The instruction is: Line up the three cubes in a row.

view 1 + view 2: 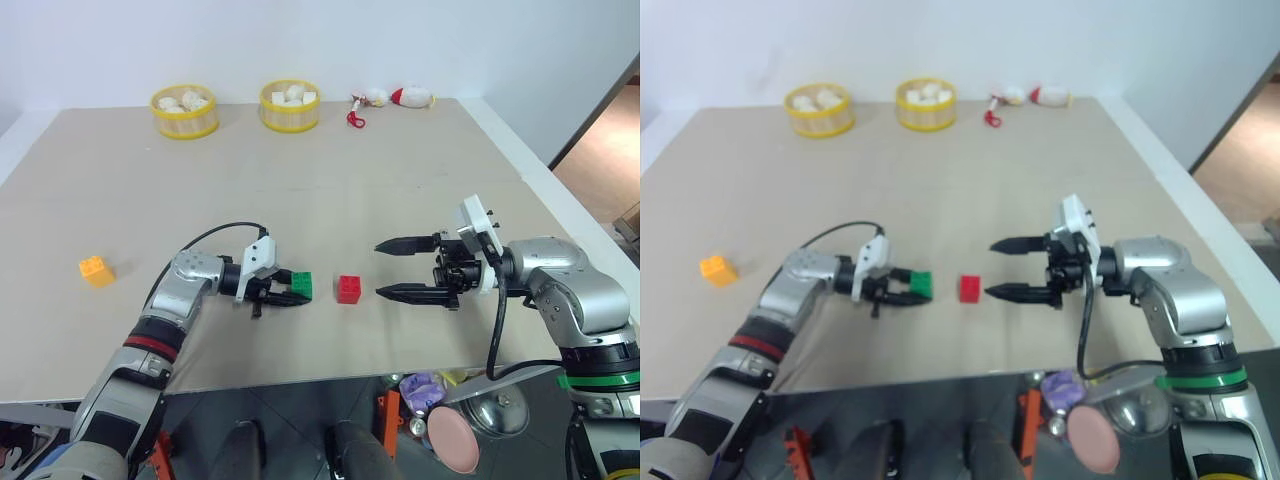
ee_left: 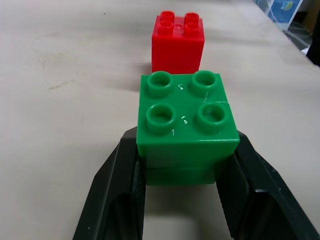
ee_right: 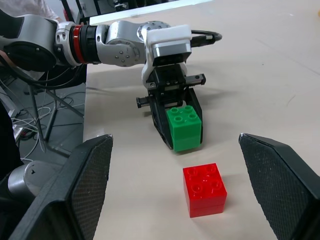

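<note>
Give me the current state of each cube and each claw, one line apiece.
green cube: held in the left claw, upright, beside the red cube, not touching it.
red cube: free on the table, upright.
orange-yellow cube: free, far off toward the left edge.
left claw: shut on the green cube.
right claw: open, holding nothing.

Silver arms, black cables, white wrist blocks, 2 black jaws each.

green cube (image 1: 301, 285) in left tool (image 1: 290, 291) | red cube (image 1: 349, 289) beside | orange-yellow cube (image 1: 96, 270) far left
</note>
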Motion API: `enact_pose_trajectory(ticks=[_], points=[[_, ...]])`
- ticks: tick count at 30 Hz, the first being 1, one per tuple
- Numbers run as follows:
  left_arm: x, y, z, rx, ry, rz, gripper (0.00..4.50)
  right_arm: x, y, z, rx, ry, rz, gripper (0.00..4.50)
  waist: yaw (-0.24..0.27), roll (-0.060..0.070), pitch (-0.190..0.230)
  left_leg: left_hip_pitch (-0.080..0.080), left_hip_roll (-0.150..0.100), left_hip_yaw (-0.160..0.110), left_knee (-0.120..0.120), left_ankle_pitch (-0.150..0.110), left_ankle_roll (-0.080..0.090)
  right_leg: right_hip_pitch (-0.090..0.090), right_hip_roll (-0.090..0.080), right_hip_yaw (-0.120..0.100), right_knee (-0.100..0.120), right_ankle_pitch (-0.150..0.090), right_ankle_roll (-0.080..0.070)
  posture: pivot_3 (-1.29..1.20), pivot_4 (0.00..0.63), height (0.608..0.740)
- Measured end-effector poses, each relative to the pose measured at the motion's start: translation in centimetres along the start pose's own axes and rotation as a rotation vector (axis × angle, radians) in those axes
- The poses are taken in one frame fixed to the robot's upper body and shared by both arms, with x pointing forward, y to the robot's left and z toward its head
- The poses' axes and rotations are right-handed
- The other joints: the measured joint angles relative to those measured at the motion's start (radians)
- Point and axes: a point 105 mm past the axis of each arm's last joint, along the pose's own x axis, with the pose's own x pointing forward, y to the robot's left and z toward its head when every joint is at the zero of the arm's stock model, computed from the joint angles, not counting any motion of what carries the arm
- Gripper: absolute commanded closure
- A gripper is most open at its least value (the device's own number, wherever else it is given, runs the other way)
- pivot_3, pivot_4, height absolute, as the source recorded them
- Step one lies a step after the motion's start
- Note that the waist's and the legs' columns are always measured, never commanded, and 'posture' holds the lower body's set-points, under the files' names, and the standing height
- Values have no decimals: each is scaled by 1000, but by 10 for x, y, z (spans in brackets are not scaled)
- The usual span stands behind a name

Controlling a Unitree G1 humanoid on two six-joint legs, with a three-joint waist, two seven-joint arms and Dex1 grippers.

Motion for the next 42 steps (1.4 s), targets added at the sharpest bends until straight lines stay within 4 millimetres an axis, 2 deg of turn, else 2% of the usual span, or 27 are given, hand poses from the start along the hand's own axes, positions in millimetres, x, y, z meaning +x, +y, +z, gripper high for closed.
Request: enact_pose_trajectory(ticks=[13,15,20,22,27,33,37,38,42], points=[[-2,-2,-7,-15,13,15,3124,4,-5,3,-18,-1,-2,320,0,0,0,0,0,0,2,0,0,0,0,0,2,0,0,0,150,740],[-2,-1,-7,-15,13,17,2118,5,-5,3,-18,-1,0,320,0,0,0,0,0,0,2,0,0,0,0,0,3,0,0,0,150,740],[-1,-4,-7,-57,2,-3,476,5,-6,1,-13,2,-2,320,0,0,0,0,0,0,6,0,0,0,0,0,6,0,0,0,150,740],[-1,-5,-7,-60,-2,-1,60,5,-6,1,-13,1,-2,320,0,0,0,1,0,0,9,0,1,0,0,0,8,0,0,0,150,740],[-2,-2,-9,-76,-10,40,60,6,-7,4,-21,-5,1,320,-2,0,0,1,0,0,11,2,3,0,0,0,10,1,-6,0,150,740],[-13,1,-12,-82,2,96,60,6,-10,6,-22,-12,-2,320,-12,0,0,1,0,0,11,2,3,0,0,0,11,3,-2,0,150,740],[-42,7,-20,-100,38,202,60,7,-10,9,-30,-14,11,320,-23,0,0,2,2,0,10,2,3,-2,1,0,12,3,-3,0,150,740],[-55,6,-23,-110,54,230,60,7,-10,9,-28,-14,19,320,-24,0,0,2,2,0,9,2,3,-2,2,0,12,2,-3,0,150,740],[-84,-11,-28,-158,90,241,60,8,-15,15,-44,-20,32,320,-20,0,0,2,2,0,7,2,3,-3,1,0,12,1,-5,0,150,740]])
